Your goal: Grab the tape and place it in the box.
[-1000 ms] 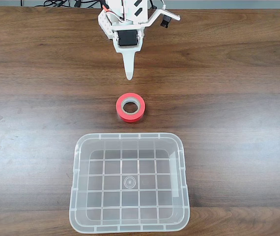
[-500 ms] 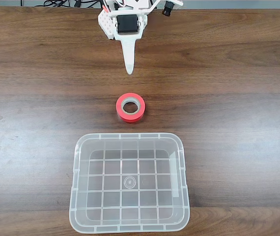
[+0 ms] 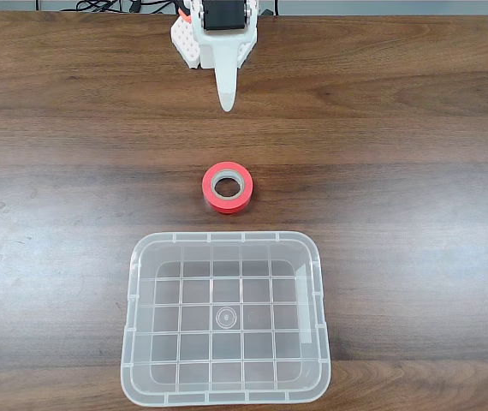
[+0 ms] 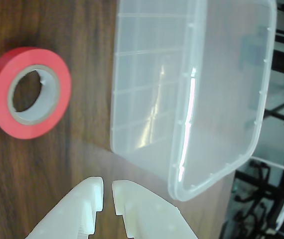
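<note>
I see my hand (image 4: 107, 191) nearly closed on nothing, its fingertips a thin gap apart, up at the far edge of the wooden counter (image 3: 415, 171). The tape (image 3: 227, 187) lies flat between it and the box (image 3: 225, 390), just beyond the box's rim.
</note>
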### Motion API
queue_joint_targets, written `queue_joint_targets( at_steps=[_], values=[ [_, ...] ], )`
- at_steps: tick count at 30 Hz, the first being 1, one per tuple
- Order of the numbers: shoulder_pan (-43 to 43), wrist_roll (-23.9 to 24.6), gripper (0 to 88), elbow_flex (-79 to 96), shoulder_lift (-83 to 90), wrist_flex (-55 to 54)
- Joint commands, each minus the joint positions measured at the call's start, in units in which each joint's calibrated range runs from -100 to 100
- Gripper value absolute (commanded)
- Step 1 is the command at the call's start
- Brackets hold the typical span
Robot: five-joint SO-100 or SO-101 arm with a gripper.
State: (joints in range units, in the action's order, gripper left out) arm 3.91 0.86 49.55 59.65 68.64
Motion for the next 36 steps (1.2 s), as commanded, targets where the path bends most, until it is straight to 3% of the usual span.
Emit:
queue_joint_targets(
  at_steps=[1, 10, 25, 31, 36],
  values=[
    [-2.37, -0.02, 1.2, -17.97, -14.11, 3.27],
    [-2.81, 0.56, 1.3, -21.73, -32.05, 5.41],
    [-2.96, 0.14, 2.5, -4.74, -40.74, -10.77],
    [-2.74, 0.04, 16.9, -3.95, -41.63, -11.02],
    [-2.44, 0.04, 17.9, -1.41, -41.63, -11.02]
  ],
)
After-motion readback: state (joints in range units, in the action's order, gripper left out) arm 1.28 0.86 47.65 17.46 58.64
